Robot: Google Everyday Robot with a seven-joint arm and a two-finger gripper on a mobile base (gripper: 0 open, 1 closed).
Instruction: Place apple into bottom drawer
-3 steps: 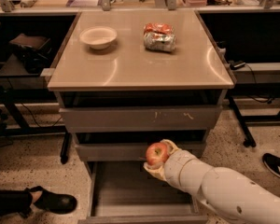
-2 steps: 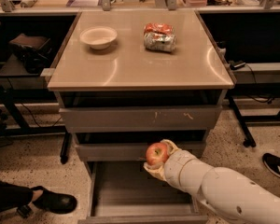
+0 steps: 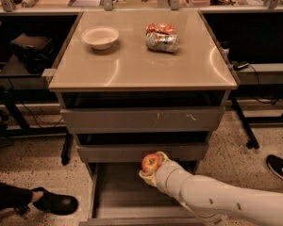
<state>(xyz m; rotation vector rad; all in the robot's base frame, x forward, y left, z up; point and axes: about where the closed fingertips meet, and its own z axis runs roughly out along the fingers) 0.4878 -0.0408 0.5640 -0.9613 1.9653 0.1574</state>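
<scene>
The red apple (image 3: 151,162) with yellowish patches is held in my gripper (image 3: 152,167) at the end of the white arm, which reaches in from the lower right. The gripper is shut on the apple and holds it just in front of the middle drawer's front, above the back part of the open bottom drawer (image 3: 122,192). The bottom drawer is pulled out, with a plain grey floor and side walls. Its right part is hidden behind my arm.
The cabinet's tan top (image 3: 141,65) carries a white bowl (image 3: 100,36) and an orange-and-silver foil snack bag (image 3: 161,36). The two upper drawers (image 3: 141,120) are closed. A person's black shoe (image 3: 54,202) is at the lower left, another shoe (image 3: 279,167) at the right. Desks stand behind.
The arm and the apple have moved lower above the open drawer. The black shoe at the lower left has stayed in place.
</scene>
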